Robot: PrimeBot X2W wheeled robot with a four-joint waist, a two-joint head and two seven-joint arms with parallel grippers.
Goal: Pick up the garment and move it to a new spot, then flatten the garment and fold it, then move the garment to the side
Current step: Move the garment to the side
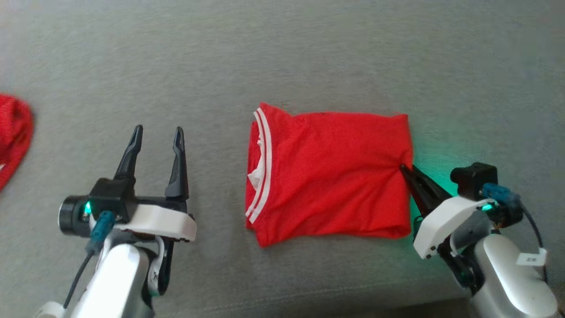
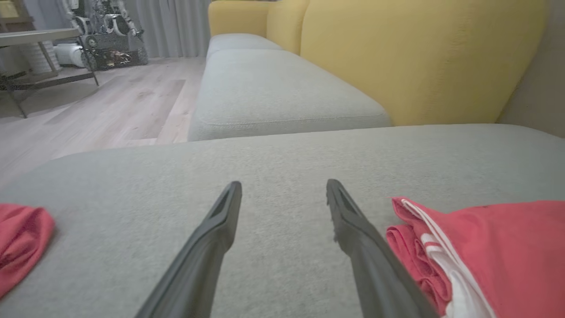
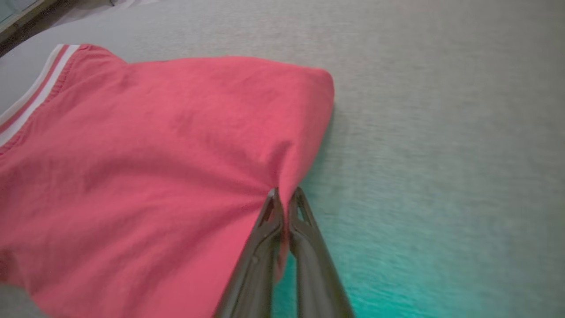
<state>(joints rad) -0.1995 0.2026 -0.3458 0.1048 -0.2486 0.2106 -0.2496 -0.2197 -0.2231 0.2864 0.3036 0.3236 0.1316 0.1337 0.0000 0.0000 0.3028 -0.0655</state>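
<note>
The garment [image 1: 329, 176] is red with white stripes at the collar, folded into a rough rectangle on the grey cushion. My right gripper [image 1: 404, 168] is shut on the garment's right edge, with the cloth puckering toward the fingertips; in the right wrist view the garment [image 3: 154, 163] is pinched between the closed fingers of that gripper [image 3: 286, 194]. My left gripper [image 1: 159, 134] stands open to the left of the garment, apart from it, with nothing between its fingers. In the left wrist view the left gripper [image 2: 284, 187] hovers over bare cushion, and the garment's collar end [image 2: 485, 251] lies at its right.
Another red cloth [image 1: 13, 137] lies at the far left edge of the cushion [image 1: 282, 57], also seen as a red cloth [image 2: 22, 238] in the left wrist view. A yellow sofa back [image 2: 419, 57], more grey cushions and a wooden floor [image 2: 101, 106] lie beyond.
</note>
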